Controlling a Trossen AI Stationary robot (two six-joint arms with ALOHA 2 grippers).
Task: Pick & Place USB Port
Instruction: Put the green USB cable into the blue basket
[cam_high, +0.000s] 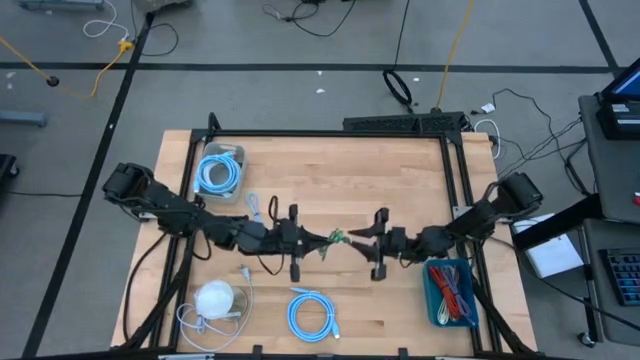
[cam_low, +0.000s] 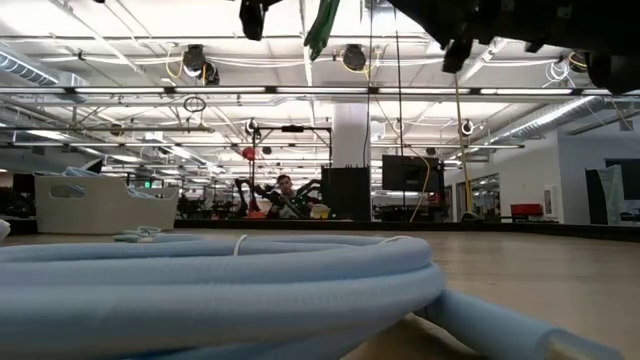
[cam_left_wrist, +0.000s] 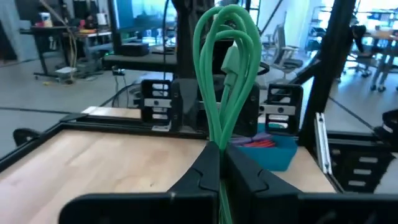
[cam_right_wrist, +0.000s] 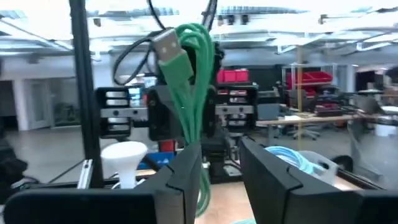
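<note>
A green USB cable (cam_high: 336, 238), coiled into a small bundle of loops (cam_left_wrist: 227, 68), is lifted above the middle of the table between my two grippers. My left gripper (cam_high: 318, 240) comes from the table's left and is shut on it. My right gripper (cam_high: 358, 240) faces it from the right, open. In the right wrist view (cam_right_wrist: 221, 149) the bundle (cam_right_wrist: 196, 74) stands beside one finger, with its silver USB plug (cam_right_wrist: 166, 43) sticking out. In the low view the cable (cam_low: 320, 25) hangs high above the table. My left gripper pinches the green bundle near one end of its loops (cam_left_wrist: 219, 140) between the two shut fingers, several strands together, reaching level from the table's left. The bundle is lifted clear of the table, and its loops stick out beyond the fingertips toward the right gripper. My right gripper is open; the strands (cam_right_wrist: 200, 155) run along the inner side of one finger (cam_right_wrist: 186, 168), and I cannot tell whether they touch.
A grey bin with a blue cable (cam_high: 220, 170) sits far left, and a blue bin of red cables (cam_high: 450, 290) near right. A blue coil (cam_high: 310, 315) and a white cable with a round puck (cam_high: 215, 298) lie near the front edge. A loose white cable (cam_high: 255, 210) lies left of centre.
</note>
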